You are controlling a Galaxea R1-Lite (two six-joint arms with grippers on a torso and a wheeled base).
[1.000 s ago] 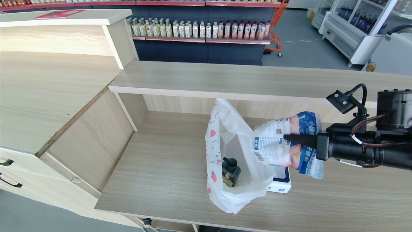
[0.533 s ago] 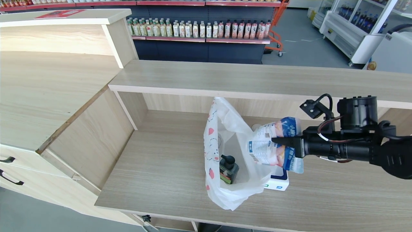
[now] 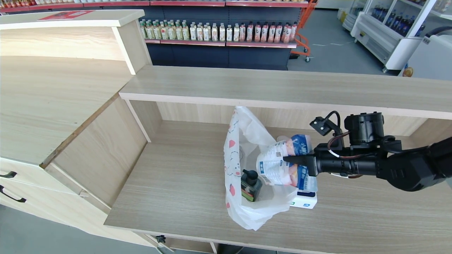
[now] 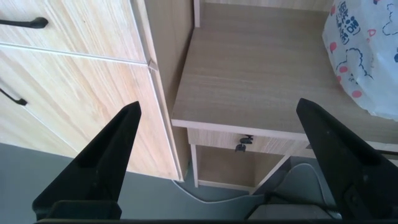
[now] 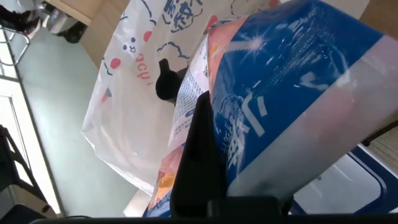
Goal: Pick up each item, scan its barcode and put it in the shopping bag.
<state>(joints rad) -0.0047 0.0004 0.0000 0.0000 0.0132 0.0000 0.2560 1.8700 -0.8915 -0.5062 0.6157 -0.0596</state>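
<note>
Pouch (image 3: 279, 165) at the shopping bag (image 3: 235, 155) mouth, clamped in the right gripper (image 3: 295, 160).
White printed label, text too small to read; pump bottle (image 3: 251, 185) inside; wood-grain checkout counter (image 3: 176, 190); left gripper (image 4: 219, 109) spread wide.

Matt wood-grain counter (image 3: 183, 183); thin translucent plastic shopping bag (image 3: 236, 155); glossy snack packet (image 3: 282, 164).
</note>
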